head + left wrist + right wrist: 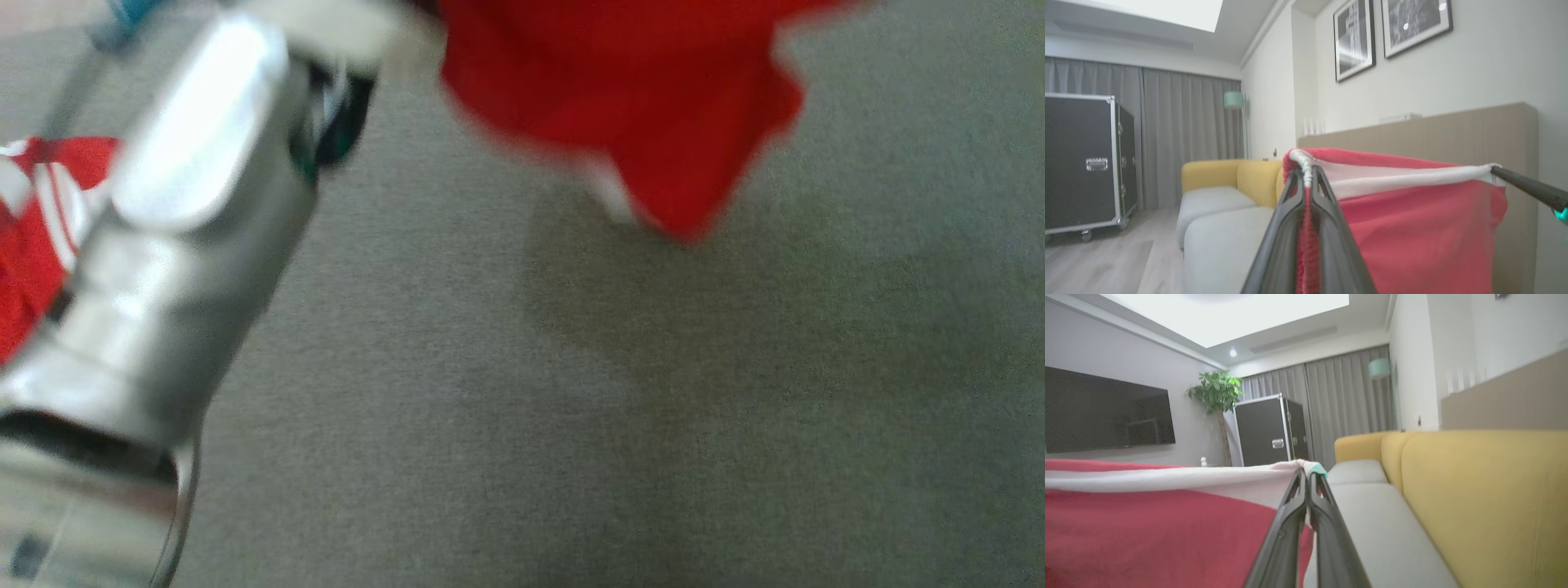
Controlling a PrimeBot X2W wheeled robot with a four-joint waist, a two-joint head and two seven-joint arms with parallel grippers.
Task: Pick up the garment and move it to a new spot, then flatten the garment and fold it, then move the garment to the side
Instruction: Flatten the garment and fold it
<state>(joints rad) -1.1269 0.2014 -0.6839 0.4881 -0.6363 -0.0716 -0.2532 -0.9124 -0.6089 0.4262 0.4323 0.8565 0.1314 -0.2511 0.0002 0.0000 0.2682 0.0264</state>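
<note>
1. The garment (1412, 228) is red cloth with a white band along its top edge. It is pulled taut between both grippers and hangs from that edge, up in the air beside the grey-and-yellow sofa (1224, 204).
2. Left gripper (1308, 173): fingers clamped together on one end of the band, with red cloth bunched between them.
3. Right gripper (1306, 477): fingers pinched tight on the band's other end.
4. The head view is blurred. We make out red cloth above a grey fabric surface (571, 425), and a pale forearm (180, 212) covering part of it. Both wrist views cut off the garment's lower part.
5. A black flight case (1081, 163) stands closed by the curtains (1180, 134). Its contents are hidden.
</note>
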